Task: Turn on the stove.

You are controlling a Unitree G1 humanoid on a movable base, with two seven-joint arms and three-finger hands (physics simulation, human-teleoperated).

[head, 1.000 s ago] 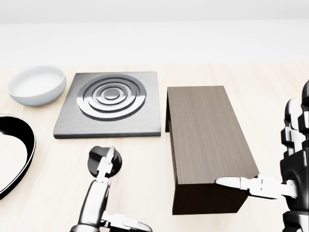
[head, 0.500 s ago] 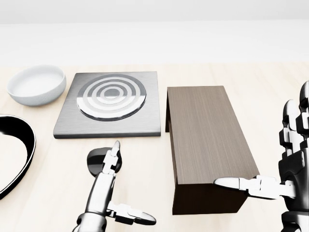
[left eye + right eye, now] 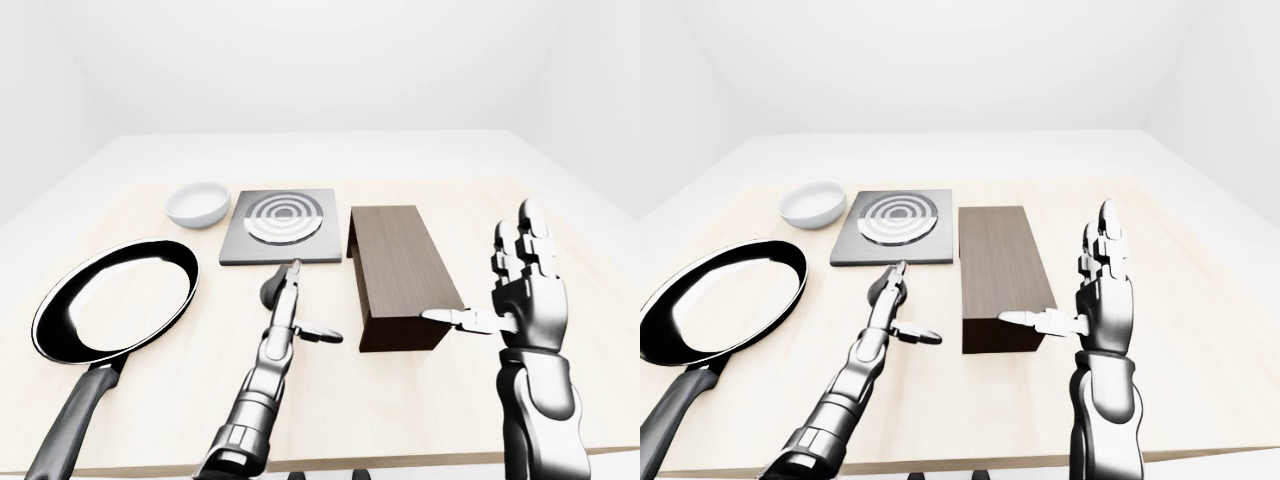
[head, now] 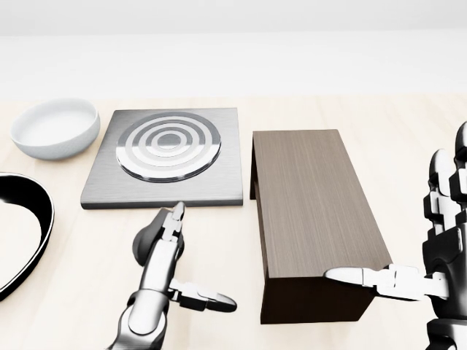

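Observation:
The square steel stove plate [image 4: 102, 186] lies at upper left in the head view, and its ringed burner [image 4: 169, 144] looks pale and bright. Just below the plate sits the black knob [image 4: 144, 242], half covered by my left hand [image 4: 182, 255]. That hand is open: its fingers [image 4: 175, 219] point straight toward the stove over the knob, the thumb sticks out to the right, and nothing is gripped. At the right edge my right hand [image 4: 416, 255] is open and upright, with its thumb over the near corner of the wooden block.
A brown wooden block [image 4: 314, 204] stands right of the stove. The white bowl [image 4: 57, 127] is left of the stove. Further left a black frying pan [image 3: 115, 300] lies with its handle toward me. The table's near edge runs along the bottom of the eye views.
A second ago my left hand was already open at the knob and the burner rings were darker. The rings have brightened, and the hand has shifted forward over the knob. Right hand barely moved.

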